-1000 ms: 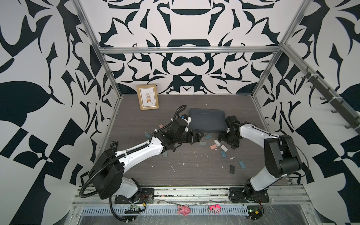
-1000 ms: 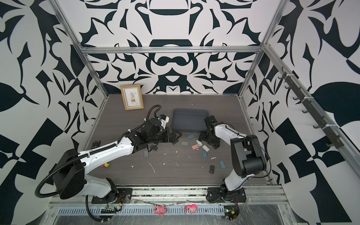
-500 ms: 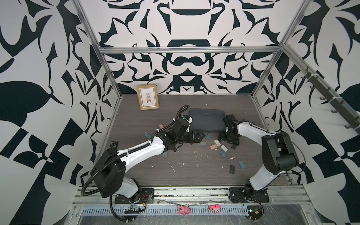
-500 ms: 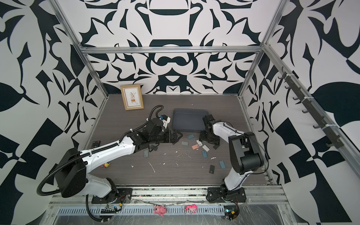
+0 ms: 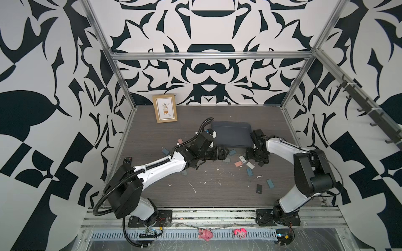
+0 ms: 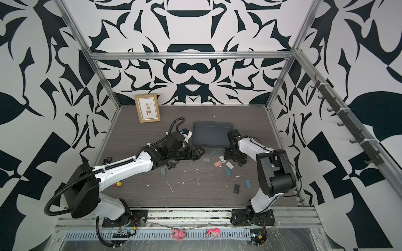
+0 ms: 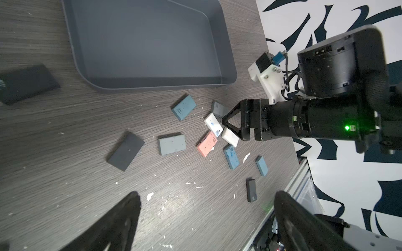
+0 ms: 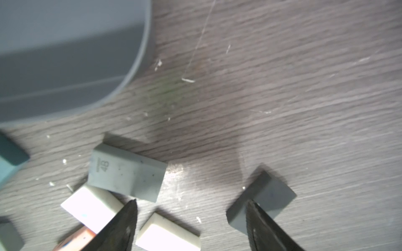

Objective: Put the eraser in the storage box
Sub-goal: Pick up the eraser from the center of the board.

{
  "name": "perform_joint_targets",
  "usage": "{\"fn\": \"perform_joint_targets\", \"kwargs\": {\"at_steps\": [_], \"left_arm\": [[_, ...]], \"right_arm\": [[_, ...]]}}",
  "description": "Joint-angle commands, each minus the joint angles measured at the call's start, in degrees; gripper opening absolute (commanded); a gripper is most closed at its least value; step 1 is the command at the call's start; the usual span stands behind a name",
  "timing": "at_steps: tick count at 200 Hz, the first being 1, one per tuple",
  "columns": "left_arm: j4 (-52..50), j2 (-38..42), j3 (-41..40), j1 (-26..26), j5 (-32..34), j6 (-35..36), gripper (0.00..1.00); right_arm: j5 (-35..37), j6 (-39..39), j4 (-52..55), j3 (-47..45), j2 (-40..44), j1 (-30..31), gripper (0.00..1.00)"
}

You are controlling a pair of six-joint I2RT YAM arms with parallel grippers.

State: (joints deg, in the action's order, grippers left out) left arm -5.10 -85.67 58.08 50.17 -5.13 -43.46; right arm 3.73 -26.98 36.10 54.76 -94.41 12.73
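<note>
The storage box (image 5: 231, 135) (image 6: 212, 135) is a dark slate tray lying empty at the back of the table. Several erasers lie scattered in front of it. My right gripper (image 8: 191, 202) (image 5: 250, 155) is open and low over them. A white eraser (image 8: 168, 235) lies between its fingers, nearer one of them. The other finger overlaps a dark grey eraser (image 8: 267, 200). A grey eraser marked 4B (image 8: 127, 172) and another white one (image 8: 91, 206) lie just beyond. My left gripper (image 7: 206, 202) (image 5: 225, 152) is wide open above bare table, with nothing in it.
A wooden picture frame (image 5: 164, 108) leans on the back wall. A remote (image 5: 127, 160) lies by the left wall. Blue (image 7: 183, 107), grey (image 7: 171, 144), pink (image 7: 206, 143) and black (image 7: 126, 151) erasers and white crumbs lie between the arms. More erasers (image 5: 270, 183) lie near the right arm's base.
My right gripper has shifted left onto the cluster of erasers and its jaws have narrowed a little. The left gripper has reached slightly further right, still wide open.
</note>
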Motion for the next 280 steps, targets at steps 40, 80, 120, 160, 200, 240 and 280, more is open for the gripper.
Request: {"fn": "perform_joint_targets", "kwargs": {"at_steps": [40,80,120,160,200,240,280], "left_arm": [[-0.43,-1.07,1.76,0.28,0.83,-0.04,0.99],[-0.41,-1.17,1.85,0.28,1.02,-0.04,0.99],[-0.46,-1.5,1.9,0.28,1.0,-0.04,0.99],[-0.44,-1.72,2.12,0.29,1.09,-0.04,0.99],[-0.88,-1.7,2.56,0.28,1.26,-0.04,0.99],[-1.18,-1.95,2.95,0.32,1.43,-0.02,0.99],[-1.55,-2.55,3.78,0.28,1.61,0.05,0.99]], "right_arm": [[0.64,0.24,0.79,0.39,-1.54,1.91,0.78],[2.14,0.94,1.87,2.46,-3.57,4.02,0.77],[4.8,1.8,3.36,4.24,-4.85,4.58,0.77],[6.34,4.07,3.71,6.69,-6.41,4.58,0.77],[5.8,6.57,2.06,8.86,-8.91,4.58,0.74],[3.32,8.29,-0.9,8.98,-9.41,4.76,0.69],[1.68,8.59,-4.04,7.91,-10.06,4.93,0.6]]}}
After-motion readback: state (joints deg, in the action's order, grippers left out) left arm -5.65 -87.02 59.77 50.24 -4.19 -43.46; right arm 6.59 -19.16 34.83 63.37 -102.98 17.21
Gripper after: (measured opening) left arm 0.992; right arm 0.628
